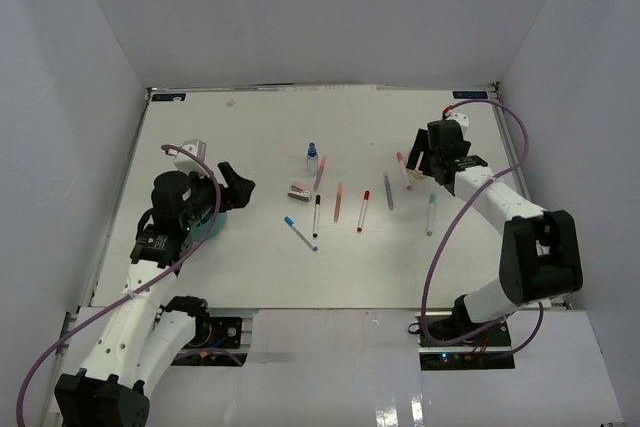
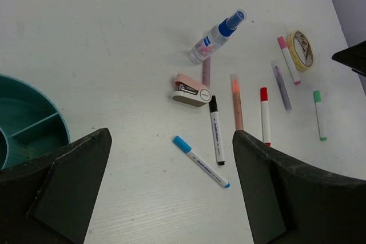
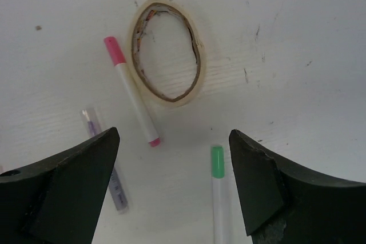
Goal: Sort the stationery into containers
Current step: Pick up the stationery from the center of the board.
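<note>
The right jaws hang spread above the tan ring [image 3: 198,67]; the left jaws, spread too, are beside the teal cup [image 2: 34,125].

The left arm [image 1: 130,317] stands up from its base at the near left corner, its white links leaning forward. It bends at a black wrist, so the left gripper [image 1: 237,184] points to the right, towards the middle. In its wrist view both dark fingers [image 2: 63,192] frame the picture at either side, jaws set wide apart. The right arm [image 1: 495,202] goes from its base to a bulky black elbow at the far right, and from there its white forearm runs up and to the left. The right gripper [image 1: 417,161] tips downward, its fingers [image 3: 63,187] also wide apart with a broad gap between them.
</note>
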You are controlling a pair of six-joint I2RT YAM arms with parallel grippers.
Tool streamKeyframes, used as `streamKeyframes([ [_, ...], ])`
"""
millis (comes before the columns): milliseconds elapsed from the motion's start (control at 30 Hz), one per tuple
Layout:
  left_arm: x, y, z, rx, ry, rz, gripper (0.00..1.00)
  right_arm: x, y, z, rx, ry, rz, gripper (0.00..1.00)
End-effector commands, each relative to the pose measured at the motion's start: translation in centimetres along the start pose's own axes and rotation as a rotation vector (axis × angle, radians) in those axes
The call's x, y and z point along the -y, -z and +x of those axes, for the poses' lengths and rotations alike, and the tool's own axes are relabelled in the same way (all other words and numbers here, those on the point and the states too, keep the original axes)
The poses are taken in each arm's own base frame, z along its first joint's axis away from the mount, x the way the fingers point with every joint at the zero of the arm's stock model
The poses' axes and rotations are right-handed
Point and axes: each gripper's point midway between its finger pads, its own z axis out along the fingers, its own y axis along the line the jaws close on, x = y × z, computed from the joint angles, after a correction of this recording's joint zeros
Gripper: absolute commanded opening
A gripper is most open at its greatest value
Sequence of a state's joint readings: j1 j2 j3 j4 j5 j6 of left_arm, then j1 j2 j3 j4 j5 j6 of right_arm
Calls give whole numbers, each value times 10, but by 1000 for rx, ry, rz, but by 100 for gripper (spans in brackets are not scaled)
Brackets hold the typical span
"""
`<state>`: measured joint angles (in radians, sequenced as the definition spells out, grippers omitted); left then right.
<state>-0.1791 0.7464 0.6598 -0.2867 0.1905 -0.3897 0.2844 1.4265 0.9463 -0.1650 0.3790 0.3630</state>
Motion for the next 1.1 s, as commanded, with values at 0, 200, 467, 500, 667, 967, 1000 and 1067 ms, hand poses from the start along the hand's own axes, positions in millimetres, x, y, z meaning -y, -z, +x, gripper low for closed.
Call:
streamKeyframes([
  [0,-4,2,6,-9,-7,-12,98,4,-28,-6,-48,-101,23,83],
  [200,-2,3,8,-11,-12,-9,98,7,-65,4,-118,-148,46,72],
  [467,-4,3,9,-13,-20,-16,98,9,-96,16,-162,-177,98,68],
  [500,-4,2,9,-14,-20,-18,98,11,-98,17,-163,-183,106,68],
  [667,-3,2,10,-20,-22,-16,98,22,-105,31,-182,-189,164,65],
  [967,-6,-1,13,-31,-21,-25,98,29,-110,40,-199,-202,191,46],
  [1000,-6,-1,14,-36,-19,-25,98,30,-111,40,-196,-199,200,42],
  [1067,-6,-2,15,-42,-14,-21,98,32,-109,39,-192,-188,205,33],
])
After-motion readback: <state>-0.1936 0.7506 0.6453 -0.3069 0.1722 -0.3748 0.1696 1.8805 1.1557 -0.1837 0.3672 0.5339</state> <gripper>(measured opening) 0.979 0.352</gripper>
